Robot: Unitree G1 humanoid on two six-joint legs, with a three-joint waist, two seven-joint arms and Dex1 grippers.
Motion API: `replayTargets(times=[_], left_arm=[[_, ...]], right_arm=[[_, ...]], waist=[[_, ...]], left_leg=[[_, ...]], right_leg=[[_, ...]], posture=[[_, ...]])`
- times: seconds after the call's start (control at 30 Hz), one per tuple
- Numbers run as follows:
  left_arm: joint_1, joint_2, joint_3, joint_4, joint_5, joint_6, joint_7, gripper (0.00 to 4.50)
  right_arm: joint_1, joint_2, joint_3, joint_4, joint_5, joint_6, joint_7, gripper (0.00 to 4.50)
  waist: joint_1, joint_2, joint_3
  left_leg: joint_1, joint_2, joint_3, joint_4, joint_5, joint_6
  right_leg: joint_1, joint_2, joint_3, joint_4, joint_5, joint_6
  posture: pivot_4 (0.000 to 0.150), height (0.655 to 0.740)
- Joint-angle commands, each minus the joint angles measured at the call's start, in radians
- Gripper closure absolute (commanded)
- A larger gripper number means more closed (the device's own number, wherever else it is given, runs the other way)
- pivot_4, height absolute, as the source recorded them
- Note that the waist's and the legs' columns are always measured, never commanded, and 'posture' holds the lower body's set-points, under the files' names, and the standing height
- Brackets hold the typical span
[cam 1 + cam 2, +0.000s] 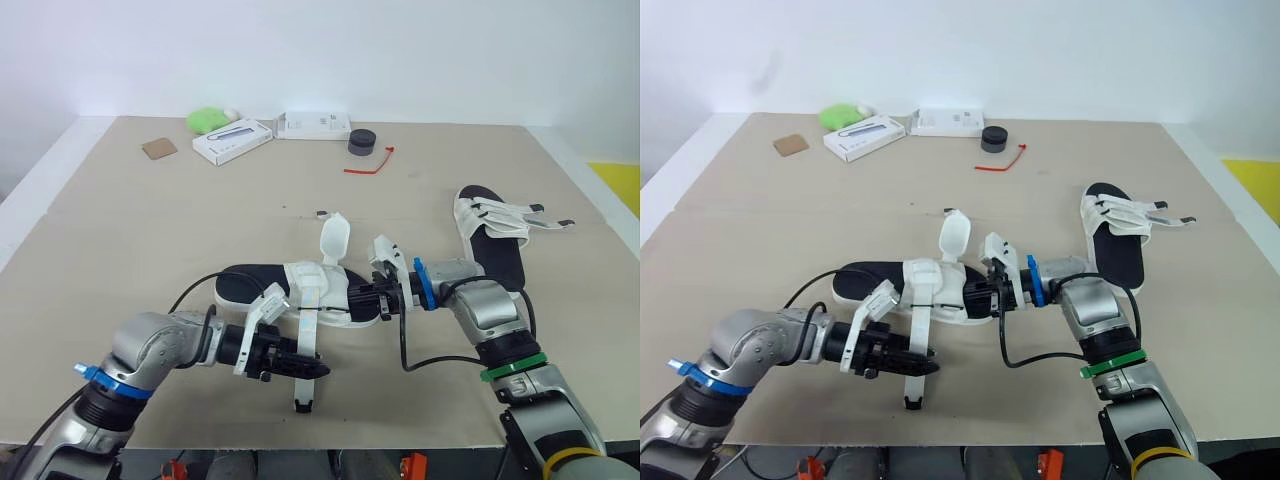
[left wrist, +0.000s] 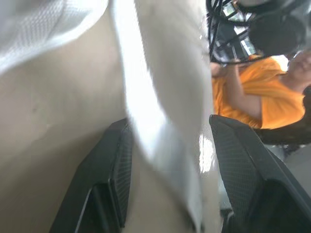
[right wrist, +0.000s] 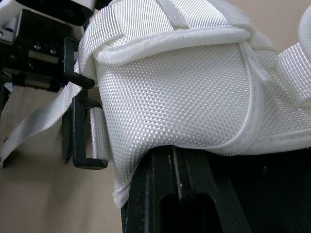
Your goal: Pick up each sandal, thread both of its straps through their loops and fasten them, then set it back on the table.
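A sandal [image 1: 290, 285] with a black sole and white straps lies in the middle of the table, one strap flap [image 1: 334, 240] standing up. My right gripper [image 1: 378, 298] is shut on its toe end; the right wrist view shows the white webbing [image 3: 175, 92] and black buckle loops [image 3: 80, 126] close up. A loose strap [image 1: 305, 345] hangs toward the front edge. My left gripper [image 1: 305, 368] is open, with that strap [image 2: 160, 145] running between its fingers [image 2: 114, 165]. The second sandal [image 1: 495, 235] lies at the right with its strap ends sticking out.
At the back stand two white boxes [image 1: 232, 140] [image 1: 313, 124], a green object [image 1: 208, 120], a brown square [image 1: 158, 148], a black round lid [image 1: 361, 142] and a red tie [image 1: 370, 165]. A person in an orange shirt [image 2: 252, 97] is beyond the table's front edge.
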Motion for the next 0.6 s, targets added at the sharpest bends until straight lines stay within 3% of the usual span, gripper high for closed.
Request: replayTargets(times=[0.03,0.1,0.2,0.3,0.43,0.6], left_arm=[[-0.015,-0.003,0.018,-0.020,-0.038,0.031,-0.020,2.68],[-0.011,0.009,0.032,-0.029,-0.055,0.044,-0.034,3.21],[-0.006,0.036,0.055,-0.043,-0.081,0.062,-0.061,4.38],[-0.003,0.068,0.076,-0.068,-0.124,0.076,-0.109,4.45],[-0.026,0.139,0.206,-0.187,-0.377,0.143,-0.218,4.45],[-0.191,0.019,0.303,0.054,-0.590,0.196,0.060,4.45]], right_arm=[[0.022,-0.011,0.031,0.024,-0.022,0.026,-0.013,4.50],[0.022,-0.013,0.030,0.025,-0.022,0.026,-0.013,4.50],[0.021,-0.016,0.029,0.027,-0.022,0.025,-0.012,4.50],[0.021,-0.018,0.029,0.029,-0.023,0.023,-0.010,4.50],[0.007,-0.013,0.032,0.041,-0.023,0.020,-0.011,4.50],[0.004,-0.007,0.037,0.049,-0.020,0.013,-0.016,4.50]], waist=[[0.000,0.000,0.000],[0.000,0.000,0.000],[0.000,0.000,0.000],[0.000,0.000,0.000],[-0.002,0.000,0.001],[0.004,0.000,0.001]], left_leg=[[0.000,0.000,0.000,0.000,0.000,0.000],[0.000,0.000,0.000,0.000,0.000,0.000],[0.000,0.000,0.000,0.000,0.000,0.000],[0.000,0.000,0.000,0.000,0.000,0.000],[-0.001,0.000,0.000,0.000,0.000,0.000],[-0.002,0.000,-0.001,0.000,-0.001,0.000]], right_leg=[[0.000,0.000,0.000,0.000,0.000,0.000],[0.000,0.000,0.000,0.000,0.000,0.000],[0.000,0.000,0.000,0.000,0.000,0.000],[0.000,0.000,0.000,0.000,0.000,0.000],[-0.001,0.000,0.000,0.000,-0.001,0.000],[-0.002,0.000,0.000,0.000,-0.002,0.001]], posture=[[0.150,0.7400],[0.150,0.7400],[0.150,0.7400],[0.150,0.7400],[0.150,0.7400],[0.150,0.7400]])
